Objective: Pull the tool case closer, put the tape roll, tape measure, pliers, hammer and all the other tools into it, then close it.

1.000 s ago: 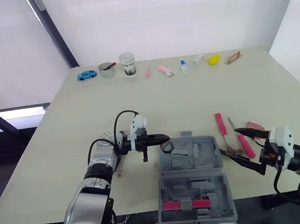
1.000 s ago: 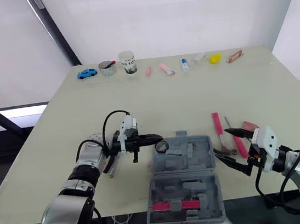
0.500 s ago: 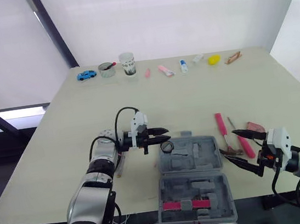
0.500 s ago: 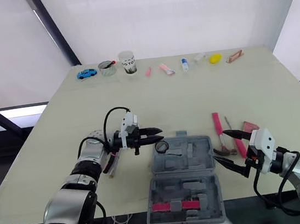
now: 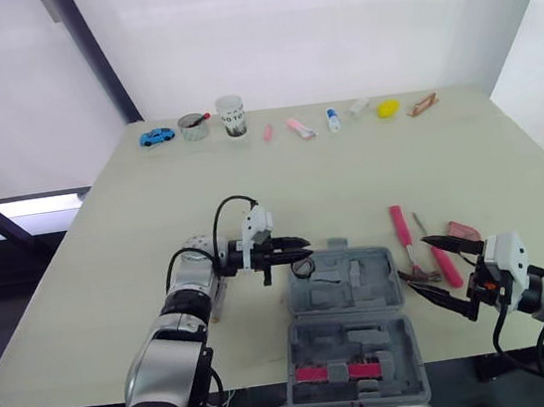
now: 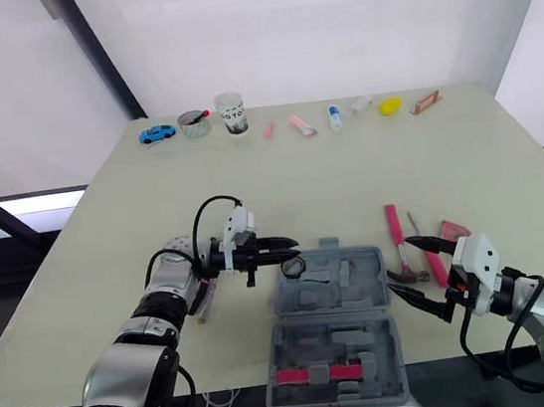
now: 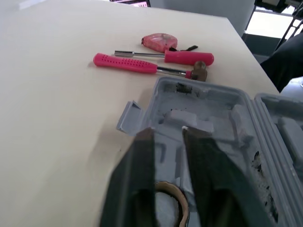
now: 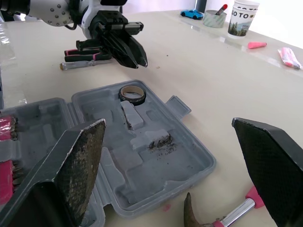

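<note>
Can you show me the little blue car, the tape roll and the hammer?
blue car (image 5: 156,136), left eye view, its roof.
tape roll (image 8: 132,100), right wrist view, its near rim.
hammer (image 7: 125,63), left wrist view, its pink handle.

Worktop: pale cream rectangular worktop (image 5: 350,183)
Near edge: open grey plastic tool case (image 5: 374,295)
Right of case: pink-handled hammer (image 5: 398,225) beside pink-handled screwdriver (image 5: 445,264); pink tape measure (image 5: 463,229) near them
Left of case: pink-handled pliers (image 8: 87,56), clear-handled screwdriver
Far edge: blue toy car (image 5: 156,136), small glass bowl (image 5: 193,129), white paper cup (image 5: 232,116), yellow lump (image 5: 389,108)

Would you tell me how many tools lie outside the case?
5: hammer, screwdriver and tape measure right of the case, pliers and a clear-handled screwdriver left of it; others may be hidden.
</note>
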`<state>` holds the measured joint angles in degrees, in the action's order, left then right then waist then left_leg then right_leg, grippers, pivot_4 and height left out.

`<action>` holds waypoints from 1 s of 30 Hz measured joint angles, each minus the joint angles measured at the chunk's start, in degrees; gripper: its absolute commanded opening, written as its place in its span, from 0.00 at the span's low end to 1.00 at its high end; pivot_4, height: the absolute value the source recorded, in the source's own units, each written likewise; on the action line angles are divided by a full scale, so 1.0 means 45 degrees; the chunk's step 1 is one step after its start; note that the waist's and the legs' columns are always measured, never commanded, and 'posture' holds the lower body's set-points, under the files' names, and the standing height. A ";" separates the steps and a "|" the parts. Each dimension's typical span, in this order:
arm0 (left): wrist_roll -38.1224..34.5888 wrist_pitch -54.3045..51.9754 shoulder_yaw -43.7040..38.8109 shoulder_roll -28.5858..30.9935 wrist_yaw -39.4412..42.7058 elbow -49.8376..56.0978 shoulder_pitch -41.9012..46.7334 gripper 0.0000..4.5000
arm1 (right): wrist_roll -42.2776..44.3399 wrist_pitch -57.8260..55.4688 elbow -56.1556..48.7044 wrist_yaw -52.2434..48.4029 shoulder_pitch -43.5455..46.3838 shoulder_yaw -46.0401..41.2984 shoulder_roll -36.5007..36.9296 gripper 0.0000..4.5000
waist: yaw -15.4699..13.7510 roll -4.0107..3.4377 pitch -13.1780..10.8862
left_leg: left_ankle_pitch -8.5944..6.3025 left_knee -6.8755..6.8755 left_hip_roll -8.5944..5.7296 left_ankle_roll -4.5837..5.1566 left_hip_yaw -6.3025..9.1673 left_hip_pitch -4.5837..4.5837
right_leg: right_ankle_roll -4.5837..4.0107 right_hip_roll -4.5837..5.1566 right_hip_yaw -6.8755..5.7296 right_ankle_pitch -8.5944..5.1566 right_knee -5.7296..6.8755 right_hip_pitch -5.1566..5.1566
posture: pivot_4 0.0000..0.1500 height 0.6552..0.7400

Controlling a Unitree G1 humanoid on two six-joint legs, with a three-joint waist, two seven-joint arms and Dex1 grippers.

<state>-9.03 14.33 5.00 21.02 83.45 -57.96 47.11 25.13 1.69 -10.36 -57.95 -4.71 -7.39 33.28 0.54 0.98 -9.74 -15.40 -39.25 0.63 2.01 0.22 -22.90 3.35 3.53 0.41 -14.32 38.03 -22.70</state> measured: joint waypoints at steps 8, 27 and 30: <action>0.0323 0.0298 0.0019 -0.0002 -0.0210 -0.0133 -0.0001 0.25 | -0.0102 0.0001 0.0006 0.0013 0.0000 0.0008 -0.0098 1.00 | -0.0001 0.0000 0.0000 | 0.0000 0.0000 0.0000 0.0000 0.0001 0.0000 | 0.0000 0.0000 0.0000 0.0000 0.0000 0.0000 | 1.00 1.00; 0.2332 0.1001 0.0811 -0.0413 -0.1924 -0.1698 0.0086 0.25 | -0.0081 0.0175 0.0035 -0.0082 -0.0009 0.0045 -0.0246 1.00 | 0.0008 -0.0005 0.0010 | 0.0000 -0.0001 0.0000 0.0000 0.0001 0.0026 | 0.0000 -0.0001 0.0001 0.0002 0.0014 0.0009 | 1.00 1.00; 0.2316 0.1038 0.0741 -0.0437 -0.1937 -0.1744 0.0084 0.25 | -0.0033 0.0174 0.0013 -0.0072 -0.0143 0.0044 -0.0246 1.00 | 0.0008 -0.0007 0.0013 | 0.0001 -0.0002 0.0000 0.0000 -0.0001 0.0030 | 0.0002 -0.0001 0.0004 0.0005 0.0014 0.0012 | 1.00 1.00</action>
<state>1.40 19.00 8.33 19.06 74.73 -65.81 47.48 24.98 2.47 -10.30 -58.28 -5.35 -7.19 32.17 0.58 0.95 -9.69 -15.40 -39.25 0.63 2.01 0.22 -22.76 3.35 3.53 0.43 -14.30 38.09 -22.65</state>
